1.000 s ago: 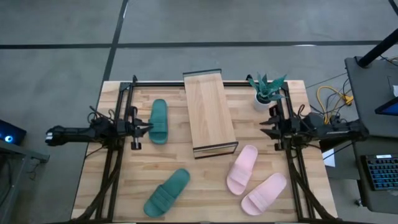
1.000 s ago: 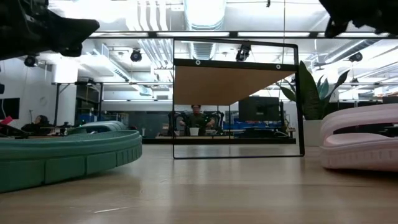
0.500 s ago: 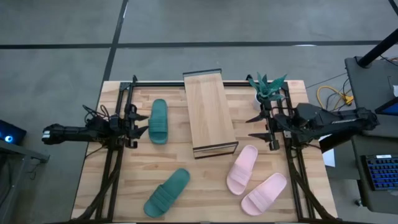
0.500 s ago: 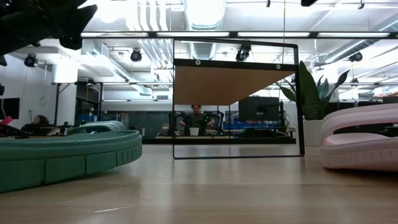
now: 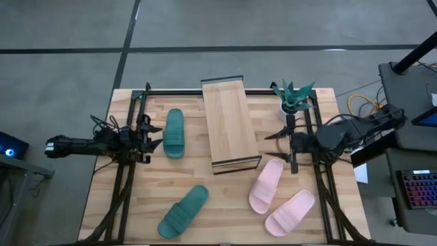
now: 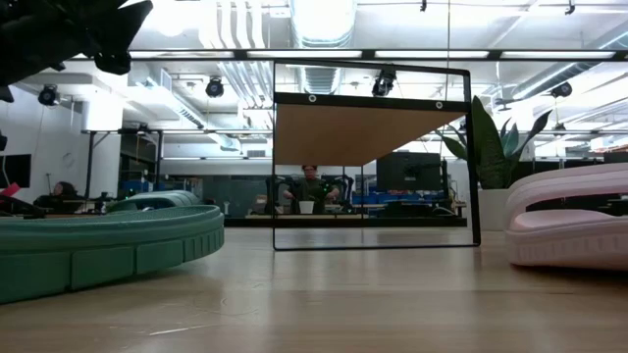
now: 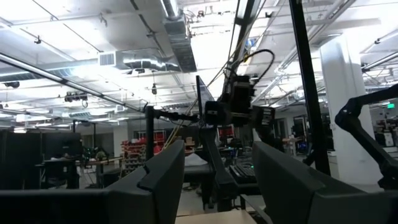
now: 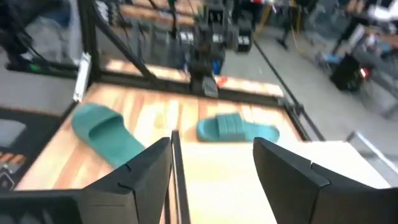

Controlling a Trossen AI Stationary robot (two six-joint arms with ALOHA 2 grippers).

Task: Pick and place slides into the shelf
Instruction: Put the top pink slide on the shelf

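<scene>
From above, a wooden surface (image 5: 225, 198) stands on a grey floor, with the shelf (image 5: 230, 124) at its 12 o'clock middle, plank top bare: no slides on it yet. 2 green slides lie at 9 o'clock (image 5: 174, 132) and 7 o'clock (image 5: 184, 211); 2 pink slides lie at 5 o'clock, one (image 5: 266, 185) just beside the other (image 5: 290, 212). A potted plant (image 5: 291, 98) sits at 1 o'clock. The left gripper (image 5: 151, 134) hovers just beside the 9 o'clock green slide, fingers apart. The right gripper (image 5: 281, 145) hangs between shelf and plant, fingers apart, above the pink pair.

At table height, the shelf frame (image 6: 373, 157) shows nothing beneath its plank.

The left wrist looks level into the room, fingers (image 7: 163, 177) spread.

The right wrist shows its spread fingers (image 8: 144, 165) over the shelf top, both green slides beyond.

Risk, as I judge it: the right arm descending could clip the plant or shelf frame, since both stand close by.
</scene>
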